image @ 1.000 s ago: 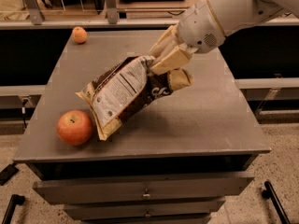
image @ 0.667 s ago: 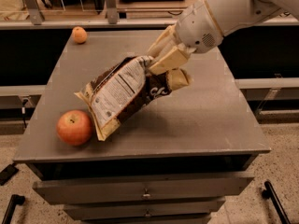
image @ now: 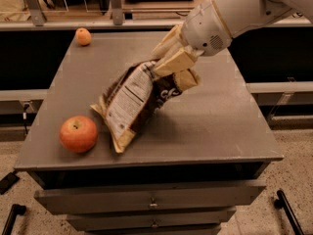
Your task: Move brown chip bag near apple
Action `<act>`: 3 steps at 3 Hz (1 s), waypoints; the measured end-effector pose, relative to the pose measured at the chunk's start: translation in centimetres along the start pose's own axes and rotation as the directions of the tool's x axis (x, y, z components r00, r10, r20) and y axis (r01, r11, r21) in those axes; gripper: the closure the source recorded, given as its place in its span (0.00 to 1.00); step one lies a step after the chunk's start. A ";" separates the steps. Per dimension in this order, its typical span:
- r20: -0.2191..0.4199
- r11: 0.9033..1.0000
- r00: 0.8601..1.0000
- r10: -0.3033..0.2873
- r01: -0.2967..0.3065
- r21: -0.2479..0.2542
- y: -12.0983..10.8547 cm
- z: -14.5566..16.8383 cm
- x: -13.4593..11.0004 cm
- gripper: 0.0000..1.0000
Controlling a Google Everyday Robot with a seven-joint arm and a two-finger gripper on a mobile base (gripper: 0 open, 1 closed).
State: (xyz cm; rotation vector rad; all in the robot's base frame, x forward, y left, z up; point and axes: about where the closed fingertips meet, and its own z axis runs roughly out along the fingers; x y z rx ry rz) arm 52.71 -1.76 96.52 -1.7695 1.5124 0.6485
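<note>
Camera view: claw [image: 178, 70] opening on brown chip bag [image: 134, 102], at the end farthest from apple [image: 78, 133].
Bag: low end on tabletop [image: 210, 126] just beside apple; release under way.

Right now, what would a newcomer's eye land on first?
The gripper is opening on the brown chip bag mid-table, letting go of it slanted, its lower end down close beside the apple at the table's front left. A small orange fruit sits at the far-left corner.

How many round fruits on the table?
2: the apple front left, beside the brown chip bag being released by the gripper mid-table; a small orange fruit at the back-left corner.
</note>
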 end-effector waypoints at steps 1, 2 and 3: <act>0.000 1.000 1.000 -0.002 0.002 -0.003 0.0 0.2 -0.1 0.05; 0.001 1.000 1.000 -0.004 0.004 -0.004 0.1 0.3 -0.2 0.00; 0.001 1.000 1.000 -0.004 0.004 -0.004 0.1 0.3 -0.2 0.00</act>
